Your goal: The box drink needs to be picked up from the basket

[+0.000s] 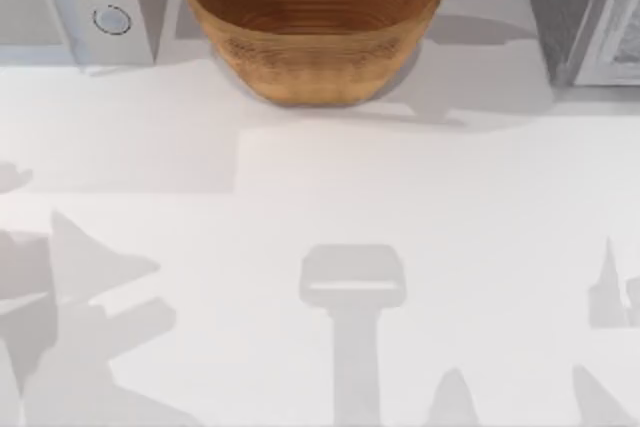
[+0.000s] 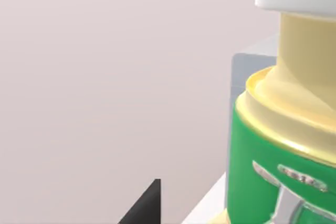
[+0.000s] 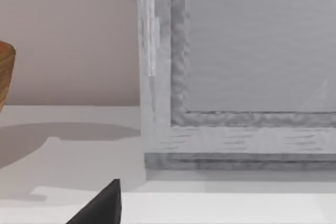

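White table (image 1: 300, 207) bearing a grey microwave (image 1: 85, 2) with 2 round knobs at far left and a grey cabinet (image 1: 590, 12) at far right.

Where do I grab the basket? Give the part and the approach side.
Pinch the basket at its front rim, coming down from above. It stands upright and open, looks too wide for a hand to span, and the thin wall at the rim is probably narrow enough to clamp.

No text can be read; the green label's (image 2: 273, 182) marks are illegible.
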